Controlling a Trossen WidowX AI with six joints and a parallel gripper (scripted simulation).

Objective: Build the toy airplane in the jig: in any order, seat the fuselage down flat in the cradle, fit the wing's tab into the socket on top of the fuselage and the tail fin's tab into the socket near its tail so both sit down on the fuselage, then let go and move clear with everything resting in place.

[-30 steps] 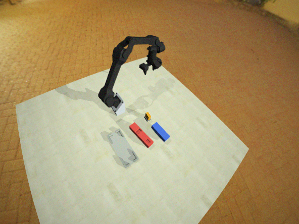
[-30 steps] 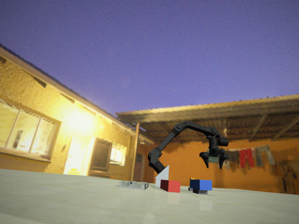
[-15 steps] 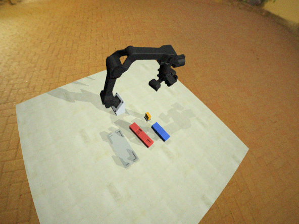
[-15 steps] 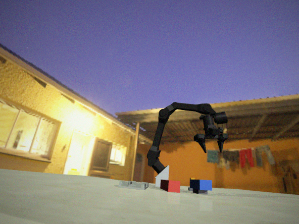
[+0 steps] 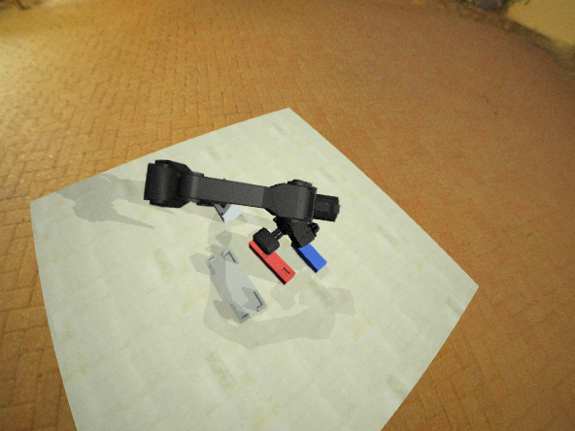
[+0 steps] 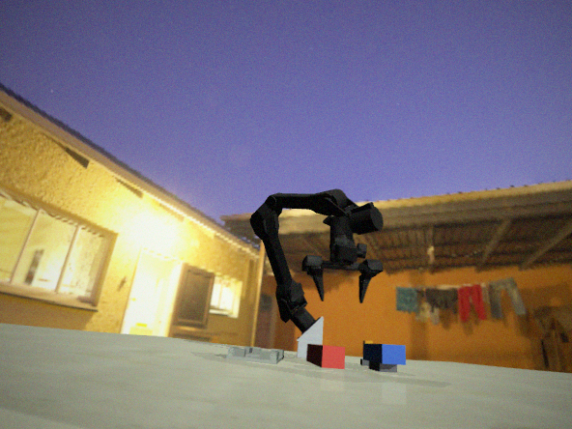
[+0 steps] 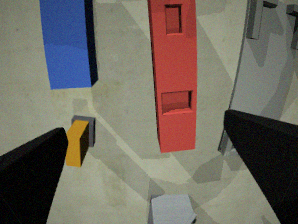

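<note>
The red fuselage (image 5: pixel 276 263) (image 6: pixel 327 357) (image 7: pixel 175 60) lies on the table beside the cradle, its two sockets facing up. The grey cradle (image 5: pixel 236 284) (image 6: pixel 255 356) (image 7: pixel 265 75) is empty. The blue wing (image 5: pixel 312 257) (image 6: pixel 386 354) (image 7: pixel 67 45) lies on the other side of the fuselage, raised on its dark tab. The orange tail fin (image 7: pixel 77 143) with its dark tab lies near the wing's end; the arm hides it in the top view. My gripper (image 6: pixel 341 300) (image 7: pixel 147 127) is open and empty, high above the fuselage and pointing down.
A light grey wedge-shaped base block (image 5: pixel 228 212) (image 6: pixel 311 339) (image 7: pixel 172 209) stands at the foot of the arm, beyond the fuselage's end. The arm reaches over it in the top view. The pale table (image 5: pixel 160 359) has its edges well outside the parts.
</note>
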